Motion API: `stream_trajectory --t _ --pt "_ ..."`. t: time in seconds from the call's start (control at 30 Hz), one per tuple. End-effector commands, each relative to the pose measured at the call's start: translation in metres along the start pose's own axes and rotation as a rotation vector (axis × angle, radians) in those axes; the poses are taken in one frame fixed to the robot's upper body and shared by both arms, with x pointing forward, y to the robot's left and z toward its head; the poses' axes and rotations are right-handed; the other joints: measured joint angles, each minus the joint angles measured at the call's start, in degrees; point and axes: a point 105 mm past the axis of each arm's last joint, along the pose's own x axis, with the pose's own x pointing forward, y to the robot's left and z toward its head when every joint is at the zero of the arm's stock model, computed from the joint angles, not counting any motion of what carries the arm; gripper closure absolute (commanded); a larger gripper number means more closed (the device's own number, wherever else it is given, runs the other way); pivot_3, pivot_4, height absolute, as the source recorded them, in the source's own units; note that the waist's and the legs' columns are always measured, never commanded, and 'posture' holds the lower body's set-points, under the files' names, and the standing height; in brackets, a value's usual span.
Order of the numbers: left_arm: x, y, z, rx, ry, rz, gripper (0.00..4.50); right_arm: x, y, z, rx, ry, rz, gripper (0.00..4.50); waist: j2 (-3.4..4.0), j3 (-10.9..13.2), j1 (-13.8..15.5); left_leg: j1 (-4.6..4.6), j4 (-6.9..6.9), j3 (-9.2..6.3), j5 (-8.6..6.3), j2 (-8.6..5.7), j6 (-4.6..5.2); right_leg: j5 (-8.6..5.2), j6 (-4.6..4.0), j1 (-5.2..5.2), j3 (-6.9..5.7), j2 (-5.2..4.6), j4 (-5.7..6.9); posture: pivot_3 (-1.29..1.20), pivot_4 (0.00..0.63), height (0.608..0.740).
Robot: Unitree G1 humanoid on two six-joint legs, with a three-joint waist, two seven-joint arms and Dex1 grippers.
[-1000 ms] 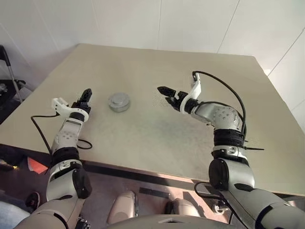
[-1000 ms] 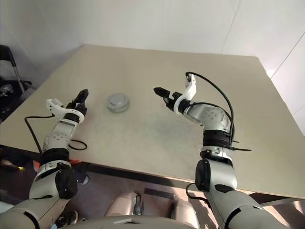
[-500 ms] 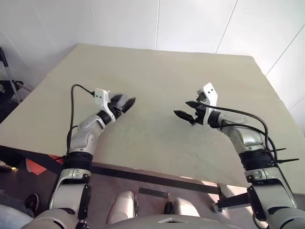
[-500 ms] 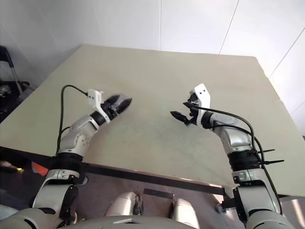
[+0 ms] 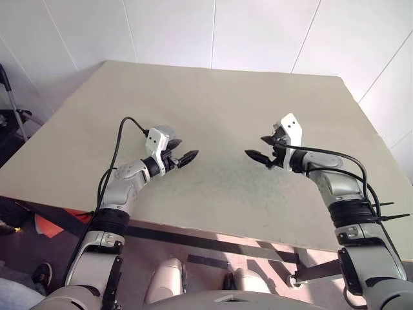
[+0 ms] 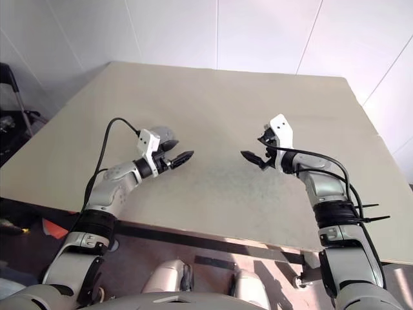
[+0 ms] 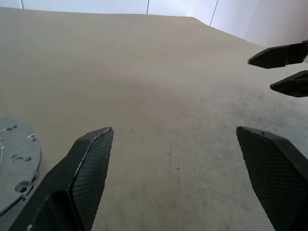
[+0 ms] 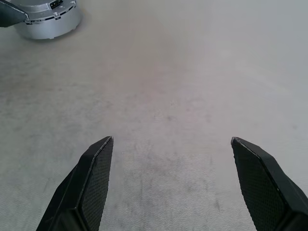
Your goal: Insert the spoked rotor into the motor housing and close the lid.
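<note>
A round grey metal motor housing (image 8: pixel 47 21) stands on the table with the flat grey lid (image 7: pixel 13 159) lying on top of it. In the head views my left wrist hides most of the housing (image 6: pixel 166 136). The spoked rotor is out of view. My left gripper (image 5: pixel 188 157) hovers just right of the housing, pointing right, open and empty. Across a bare stretch of table, my right gripper (image 5: pixel 255 146) points left toward it, also open and empty. The left wrist view shows the right gripper (image 7: pixel 261 74) too.
The beige table (image 5: pixel 219 97) stretches far back and to both sides, and white walls stand behind it. Its near edge (image 5: pixel 213 234) runs just below both forearms. A black cable (image 5: pixel 119 132) loops up from the left wrist.
My left gripper swung right, past the front of the housing, and rolled. My right gripper drew back to the right, a little lower, and rolled too. Both stayed open.
</note>
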Motion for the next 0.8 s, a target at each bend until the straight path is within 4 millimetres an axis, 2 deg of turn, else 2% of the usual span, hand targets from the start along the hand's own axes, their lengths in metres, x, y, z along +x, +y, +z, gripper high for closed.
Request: stream_trajectory --t 0.03,0.8 --pt "0.0031 -0.0064 0.0074 0.035 -0.019 -0.026 0.2 -0.001 -0.0099 0.0198 -0.016 -0.075 -0.05 0.1 0.0 0.0 0.0 0.02 0.01 0.0 0.0 0.0 0.0 0.0 0.0 0.01 0.0 0.0 0.02 0.0 0.0 0.74" --pt "0.0053 -0.0158 0.001 0.012 -0.021 -0.017 0.2 0.0068 -0.0177 0.0236 -0.033 -0.079 -0.082 0.1 0.02 0.0 -0.02 0.04 0.07 0.0 0.0 0.02 0.0 0.01 -0.02 0.02 0.02 0.0 0.12 0.0 0.0 0.74"
